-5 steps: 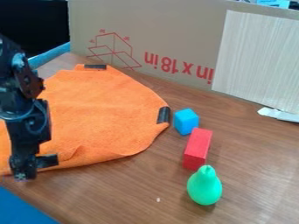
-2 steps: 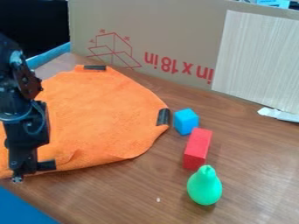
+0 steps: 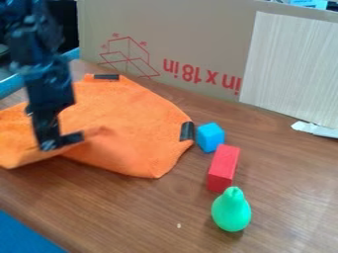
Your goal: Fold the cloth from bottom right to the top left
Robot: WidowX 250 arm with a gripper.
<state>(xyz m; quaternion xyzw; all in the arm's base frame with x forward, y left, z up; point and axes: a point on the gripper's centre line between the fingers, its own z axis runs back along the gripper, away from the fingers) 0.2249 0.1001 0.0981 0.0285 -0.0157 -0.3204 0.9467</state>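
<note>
Orange cloth (image 3: 135,118) spreads around the end effector (image 3: 51,143), closed on its near edge.

Arm (image 3: 47,74) is black, faint bluish highlights. Blocky, segmented housings, narrower down by the black fingers (image 3: 45,131). Small pale grey spot at the tip. Finer detail blurred.

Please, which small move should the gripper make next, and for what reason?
I would probably ease the gripper slightly up and toward the far left: the orange cloth bends inward at its near edge there, but most of it lies spread, unfolded.
</note>
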